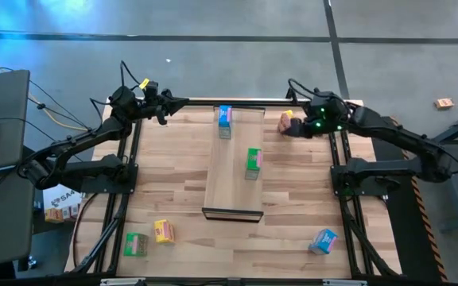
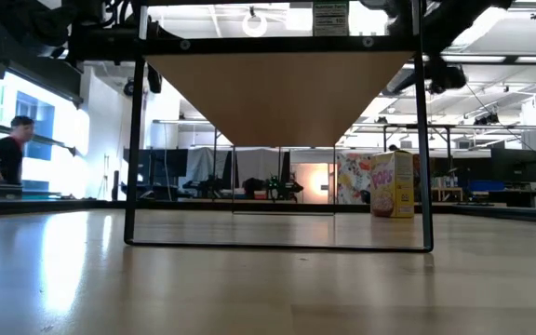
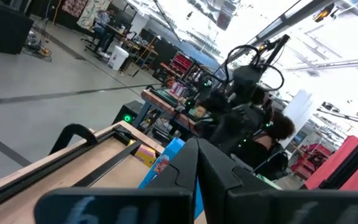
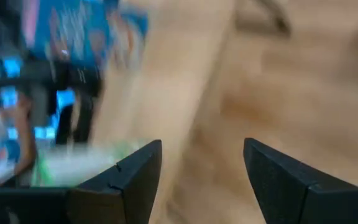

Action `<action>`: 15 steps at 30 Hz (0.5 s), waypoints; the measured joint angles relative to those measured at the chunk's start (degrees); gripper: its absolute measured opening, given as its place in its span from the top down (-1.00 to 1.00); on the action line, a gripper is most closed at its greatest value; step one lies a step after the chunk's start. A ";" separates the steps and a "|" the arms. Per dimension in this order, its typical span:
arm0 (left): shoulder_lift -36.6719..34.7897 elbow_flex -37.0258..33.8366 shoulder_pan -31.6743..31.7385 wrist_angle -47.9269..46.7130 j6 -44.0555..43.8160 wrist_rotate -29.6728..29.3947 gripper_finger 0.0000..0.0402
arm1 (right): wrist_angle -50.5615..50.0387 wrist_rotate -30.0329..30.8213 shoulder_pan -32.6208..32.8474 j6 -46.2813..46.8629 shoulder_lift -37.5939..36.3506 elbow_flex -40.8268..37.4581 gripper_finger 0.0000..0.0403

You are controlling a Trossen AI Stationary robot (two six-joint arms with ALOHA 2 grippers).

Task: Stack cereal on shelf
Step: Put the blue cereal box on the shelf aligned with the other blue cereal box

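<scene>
The shelf (image 1: 233,179) is a pale plank raised above the tabletop. On it stand a blue cereal box (image 1: 225,121) at the far end and a green one (image 1: 253,163) near the middle. A yellow-orange box (image 1: 285,120) (image 2: 392,183) stands on the table just right of the shelf's far end. My right gripper (image 1: 296,129) (image 4: 202,149) is beside it, open, with only wood showing between its fingers. My left gripper (image 1: 165,108) (image 3: 194,155) hovers shut at the table's far-left edge, holding nothing. A green box (image 1: 137,244), a yellow box (image 1: 164,231) and a blue box (image 1: 323,241) sit near the table's near edge.
The shelf rests on a thin black frame (image 2: 138,140) whose legs stand on the tabletop (image 1: 173,171). Black rails run along the table's left and right sides. A person (image 2: 9,149) is in the room beyond the table. Bare wood lies on both sides of the shelf.
</scene>
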 joint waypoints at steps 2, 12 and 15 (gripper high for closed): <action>0.00 0.00 0.00 0.00 -0.02 0.00 1.00 | -9.60 -2.36 1.84 1.15 0.17 3.74 -0.12; 0.02 0.00 0.07 -0.24 -1.05 0.00 1.00 | -36.07 -0.61 27.37 30.61 0.24 15.15 -0.12; 0.02 0.00 0.07 -0.25 -0.32 0.01 1.00 | -34.56 1.52 38.27 43.83 0.93 14.66 -0.12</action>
